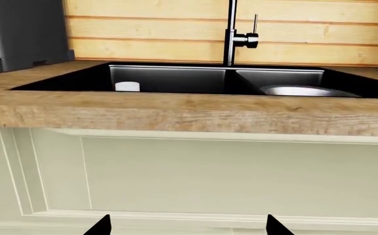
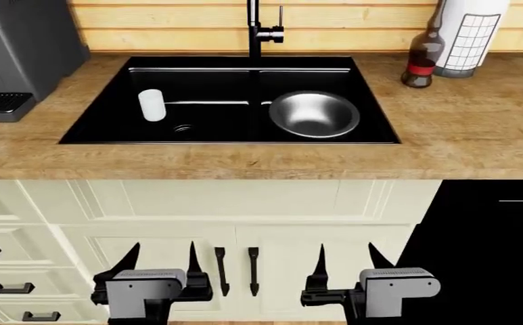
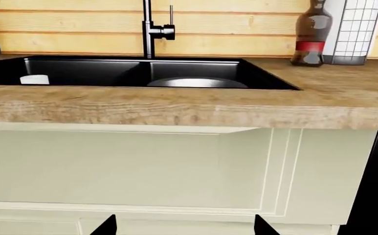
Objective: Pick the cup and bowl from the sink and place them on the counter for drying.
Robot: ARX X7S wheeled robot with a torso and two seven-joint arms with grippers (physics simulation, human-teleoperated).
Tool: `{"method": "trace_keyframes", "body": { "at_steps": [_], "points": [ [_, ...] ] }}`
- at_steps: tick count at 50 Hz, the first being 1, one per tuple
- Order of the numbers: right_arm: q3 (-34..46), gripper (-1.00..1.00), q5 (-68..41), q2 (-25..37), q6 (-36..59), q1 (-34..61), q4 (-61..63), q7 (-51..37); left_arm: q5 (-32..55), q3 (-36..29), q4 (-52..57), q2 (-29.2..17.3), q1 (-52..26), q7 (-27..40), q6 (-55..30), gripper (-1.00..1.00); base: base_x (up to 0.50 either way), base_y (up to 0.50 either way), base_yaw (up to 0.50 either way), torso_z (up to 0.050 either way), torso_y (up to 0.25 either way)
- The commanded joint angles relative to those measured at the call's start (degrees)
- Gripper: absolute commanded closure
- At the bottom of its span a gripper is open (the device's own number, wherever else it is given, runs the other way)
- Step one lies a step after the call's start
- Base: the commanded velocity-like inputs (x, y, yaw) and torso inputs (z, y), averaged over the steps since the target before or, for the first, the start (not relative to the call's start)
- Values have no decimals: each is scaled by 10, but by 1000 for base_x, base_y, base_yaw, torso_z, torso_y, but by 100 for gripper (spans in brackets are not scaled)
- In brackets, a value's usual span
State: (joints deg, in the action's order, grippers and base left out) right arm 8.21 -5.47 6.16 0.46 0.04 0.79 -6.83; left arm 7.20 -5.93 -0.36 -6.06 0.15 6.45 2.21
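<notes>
The white cup [image 2: 152, 105] stands in the left basin of the black sink [image 2: 99, 122]; its top shows in the left wrist view [image 1: 127, 86] and the right wrist view [image 3: 34, 79]. The silver metal bowl [image 2: 314, 114] sits in the right basin, and its rim shows in the left wrist view [image 1: 303, 91] and the right wrist view [image 3: 196, 83]. The wood counter [image 2: 460, 142] surrounds the sink. My left gripper [image 2: 162, 261] and right gripper [image 2: 346, 261] are both open and empty, low in front of the cabinet doors, well below the counter edge.
A tall black faucet [image 2: 256, 30] rises behind the sink. A dark bottle [image 2: 420, 57] and a white wire-patterned cylinder [image 2: 467, 37] stand at the back right. A grey appliance [image 2: 13, 51] stands at the left. A black appliance front [image 2: 487, 250] is beside my right arm.
</notes>
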Motion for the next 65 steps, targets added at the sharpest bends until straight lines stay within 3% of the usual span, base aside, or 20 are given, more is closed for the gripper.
{"method": "trace_keyframes", "body": {
  "at_steps": [1, 14, 31, 34, 36, 38, 43, 47, 58, 65],
  "points": [
    [3, -100, -4, 3, -1, 1, -1, -3, 2, -5, -9, -1, -6, 3, 4, -100, 0, 0, 0, 50, 21],
    [12, -100, -8, 9, 2, 2, 0, -10, 25, -6, -2, -7, -4, 8, -6, -100, 0, 0, 0, 50, 18],
    [18, -100, -19, 18, 18, 5, 5, -20, 33, -11, -6, -11, -12, 26, -19, -100, 0, 0, 0, 0, 0],
    [0, -100, -53, 15, 9, 9, 7, -13, 69, 6, 4, -13, -29, 28, -62, -100, 0, 0, 0, 0, 0],
    [-2, -100, -71, 20, 46, 24, 13, -8, 63, 1, 37, -26, -33, 30, -81, -100, 0, 0, 0, 0, 0],
    [-11, -100, -78, 40, 123, 50, 80, -24, 89, 10, 91, -44, -49, 42, -167, -100, 0, 0, 0, 0, 0],
    [4, -100, -93, 98, 268, 108, 187, -10, 137, 20, 201, -73, -77, 55, -292, -100, 0, 0, 0, 0, 0],
    [-46, -100, -163, 120, 385, 178, 244, -10, 181, 23, 266, -104, -137, 50, -388, -100, 0, 0, 0, 0, 0],
    [-104, -100, -265, 179, 603, 378, 288, -6, 251, 59, 276, -147, -282, 58, -538, -100, 0, 0, 0, 0, 0],
    [-119, -100, -301, 173, 649, 452, 236, 10, 301, 76, 277, -171, -349, 54, -628, -100, 0, 0, 0, 0, 0]
  ]
}}
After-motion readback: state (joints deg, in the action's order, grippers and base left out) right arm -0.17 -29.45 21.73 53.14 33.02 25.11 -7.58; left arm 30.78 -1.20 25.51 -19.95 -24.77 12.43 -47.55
